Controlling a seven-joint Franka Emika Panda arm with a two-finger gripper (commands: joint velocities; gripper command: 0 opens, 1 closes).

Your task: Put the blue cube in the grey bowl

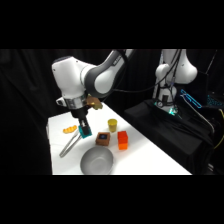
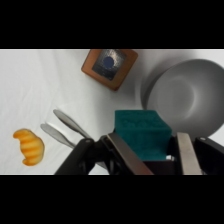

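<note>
Black curtains hang behind a white table (image 1: 145, 155) that runs slantwise across the side view, with dark equipment and cables beside its right edge. Over the table's left part the white arm bends down, and its hand (image 1: 84, 131) hangs above the surface, clamped on the blue cube (image 1: 85, 132). In the wrist view the cube (image 2: 142, 134) sits between the two fingers (image 2: 186, 152), which press on its opposite sides, and it is lifted clear of the table.

Close to the table's near edge stands the grey bowl (image 1: 97, 161), round, shallow and empty. From the side the cube hangs above and slightly left of the bowl's far rim; the wrist view shows the bowl (image 2: 186, 95) just beyond the cube and to its right, so the cube is near the rim but not over the bowl's middle.

Metal tongs (image 1: 70, 145) lie on the table left of the bowl, pointing toward the far edge; their rounded tips (image 2: 62, 126) show beside the hand in the wrist view. An orange ridged piece (image 1: 69, 130) lies near the left edge, beyond the tongs. Toward the middle stands a brown block with a dark blue top patch (image 1: 103, 138), an orange block (image 1: 122, 141) just beside it to the right, and a small yellow cup (image 1: 112, 124) behind them, nearer the far edge.
</note>
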